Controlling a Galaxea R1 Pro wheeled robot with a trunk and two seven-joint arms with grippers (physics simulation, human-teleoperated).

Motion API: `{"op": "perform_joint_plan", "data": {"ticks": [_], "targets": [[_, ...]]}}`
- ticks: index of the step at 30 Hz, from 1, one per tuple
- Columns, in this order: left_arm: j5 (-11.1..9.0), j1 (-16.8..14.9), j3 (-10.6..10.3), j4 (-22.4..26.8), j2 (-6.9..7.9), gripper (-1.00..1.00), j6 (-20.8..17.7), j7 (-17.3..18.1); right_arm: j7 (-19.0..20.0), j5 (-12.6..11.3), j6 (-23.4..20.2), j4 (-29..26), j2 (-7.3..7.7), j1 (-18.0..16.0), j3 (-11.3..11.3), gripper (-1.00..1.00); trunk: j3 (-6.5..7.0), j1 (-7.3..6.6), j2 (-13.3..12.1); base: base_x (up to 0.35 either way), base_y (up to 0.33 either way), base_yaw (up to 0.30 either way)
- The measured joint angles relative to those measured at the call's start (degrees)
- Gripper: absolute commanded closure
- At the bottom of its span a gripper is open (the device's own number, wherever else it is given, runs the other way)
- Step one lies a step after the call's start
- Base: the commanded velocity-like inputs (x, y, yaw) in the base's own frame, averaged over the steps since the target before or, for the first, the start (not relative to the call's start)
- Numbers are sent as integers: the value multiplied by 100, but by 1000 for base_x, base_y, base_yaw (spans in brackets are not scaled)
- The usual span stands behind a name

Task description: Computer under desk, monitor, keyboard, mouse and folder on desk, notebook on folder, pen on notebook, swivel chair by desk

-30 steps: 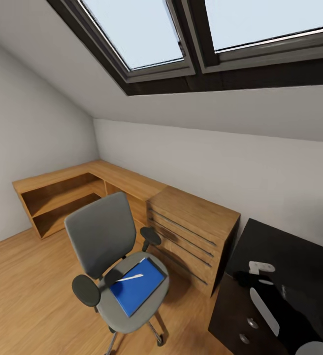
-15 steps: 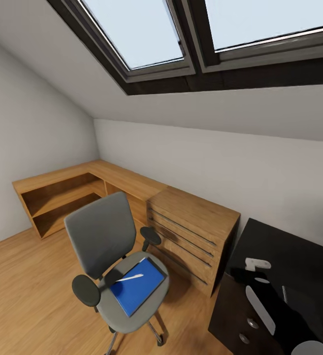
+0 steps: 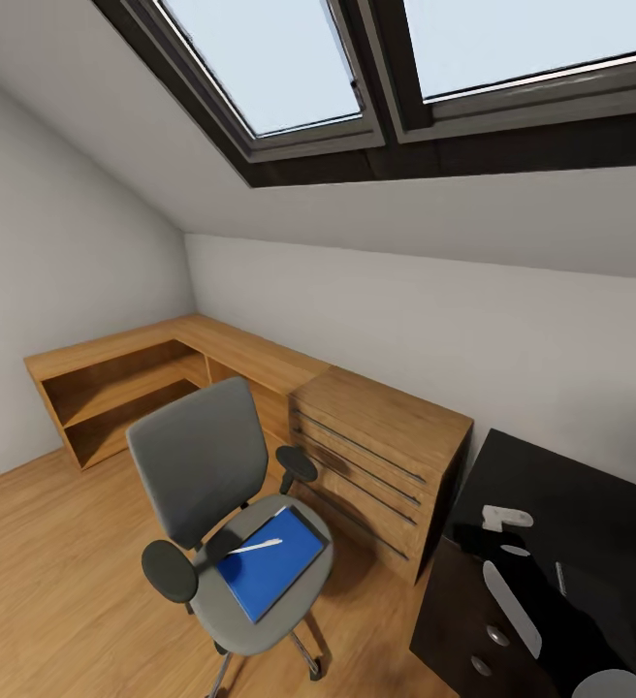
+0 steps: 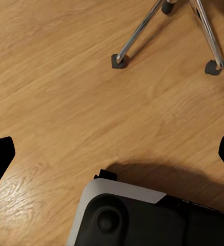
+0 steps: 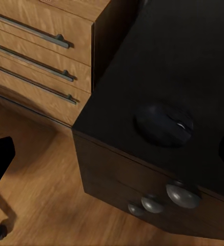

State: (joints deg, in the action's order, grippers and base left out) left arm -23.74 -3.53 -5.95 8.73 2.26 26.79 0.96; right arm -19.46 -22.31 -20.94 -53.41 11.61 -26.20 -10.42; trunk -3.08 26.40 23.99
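Both grippers (image 4: 112, 154) (image 5: 112, 148) hang spread and empty; the mouse (image 5: 164, 124) lies on the desk (image 5: 194, 56), the folder (image 3: 270, 562) and pen (image 3: 257, 547) on the chair (image 3: 202, 465).

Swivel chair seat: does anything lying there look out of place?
Yes. The blue folder lies on the swivel chair seat, turned askew, with the pen across it. Office papers belong on the desk, which stands apart, beyond the wooden drawers.

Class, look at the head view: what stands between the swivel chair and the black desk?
In the head view, a wooden drawer unit with dark bar handles stands between the swivel chair and the desk, with bare wooden floor nearer the camera.
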Motion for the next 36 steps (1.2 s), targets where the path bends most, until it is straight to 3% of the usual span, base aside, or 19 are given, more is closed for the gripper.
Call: {"op": "perform_joint_plan", "data": {"ticks": [9, 24, 36], "targets": [[0, -2, 1, -10, 0, -100, -1, -1, -19, -1, 0, -11, -7, 5, -5, -100, 3, 0, 0, 0, 0, -39], [0, -3, 1, -26, 0, -100, -1, -8, -10, -9, 0, -12, -10, 2, -7, -100, 28, 0, 0, 0, 0, -223], [0, 1, 1, -25, 0, -100, -1, -8, -10, -10, 0, -11, -13, -1, -4, -100, 29, 0, 0, 0, 0, -32]]}}
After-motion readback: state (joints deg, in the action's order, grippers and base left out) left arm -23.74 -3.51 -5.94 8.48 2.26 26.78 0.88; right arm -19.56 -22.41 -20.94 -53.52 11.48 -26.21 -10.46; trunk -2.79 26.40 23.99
